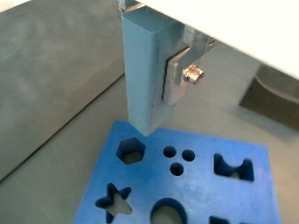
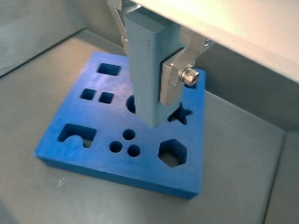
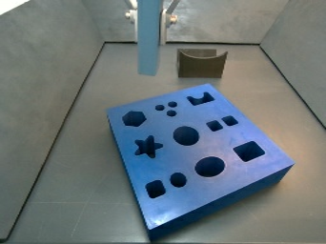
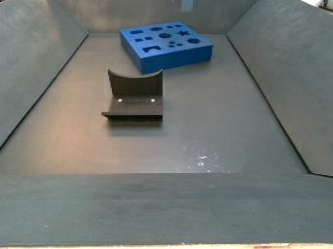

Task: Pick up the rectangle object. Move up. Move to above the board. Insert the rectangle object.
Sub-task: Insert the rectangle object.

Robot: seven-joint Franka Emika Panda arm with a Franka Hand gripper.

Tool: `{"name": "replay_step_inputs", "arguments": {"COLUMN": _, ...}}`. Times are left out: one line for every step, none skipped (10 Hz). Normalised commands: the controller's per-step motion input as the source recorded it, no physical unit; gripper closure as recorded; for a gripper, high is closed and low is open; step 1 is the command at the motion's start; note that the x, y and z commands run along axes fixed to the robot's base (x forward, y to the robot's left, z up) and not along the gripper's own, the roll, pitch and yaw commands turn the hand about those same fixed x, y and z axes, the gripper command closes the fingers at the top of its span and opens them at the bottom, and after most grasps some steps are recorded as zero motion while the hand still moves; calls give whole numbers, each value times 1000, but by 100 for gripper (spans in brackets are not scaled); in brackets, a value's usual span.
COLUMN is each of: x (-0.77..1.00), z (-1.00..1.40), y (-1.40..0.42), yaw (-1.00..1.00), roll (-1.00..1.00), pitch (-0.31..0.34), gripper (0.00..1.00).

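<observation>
So the pickup and the lift look done: the gripper [image 2: 173,66] has its silver fingers [image 1: 177,74] clamped on the rectangle object [image 1: 142,74], which hangs upright, well clear of the floor in a side view [image 3: 149,36]. In both wrist views the bar's lower end sits over the board [image 2: 82,114], though in that side view it looks like it's near the back edge of the board [image 3: 261,172] rather than over the middle, so I'd guess the move across is only partly finished. What's left is lining the bar up with the rectangular hole [image 3: 247,150] and lowering it in. The fixture [image 4: 132,97] stands on the floor well apart from the board, out of the way.
</observation>
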Motion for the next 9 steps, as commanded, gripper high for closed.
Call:
{"name": "replay_step_inputs", "arguments": {"x": 0, "z": -283, "y": 0, "yaw": -1000, "roll": 0, "pitch": 0, "gripper": 100}}
{"name": "replay_step_inputs", "arguments": {"x": 0, "z": -300, "y": 0, "yaw": -1000, "roll": 0, "pitch": 0, "gripper": 100}}
{"name": "replay_step_inputs", "arguments": {"x": 0, "z": -331, "y": 0, "yaw": -1000, "roll": 0, "pitch": 0, "gripper": 100}}
{"name": "replay_step_inputs", "arguments": {"x": 0, "z": -306, "y": -17, "yaw": -1000, "roll": 0, "pitch": 9, "gripper": 100}}
{"name": "replay_step_inputs", "arguments": {"x": 0, "z": -43, "y": -63, "yaw": -437, "roll": 111, "pitch": 103, "gripper": 100}}
{"name": "replay_step_inputs", "arguments": {"x": 0, "z": 0, "y": -37, "yaw": -9, "roll": 0, "pitch": 0, "gripper": 100}}
{"name": "replay_step_inputs", "arguments": {"x": 400, "z": -31, "y": -377, "yaw": -294, "roll": 0, "pitch": 14, "gripper": 100}}
{"name": "replay_step_inputs", "arguments": {"x": 494, "z": -123, "y": -546, "yaw": -357, "roll": -11, "pitch": 0, "gripper": 100}}
{"name": "replay_step_inputs", "arguments": {"x": 471, "z": -166, "y": -577, "yaw": -331, "roll": -66, "pitch": 0, "gripper": 100}}
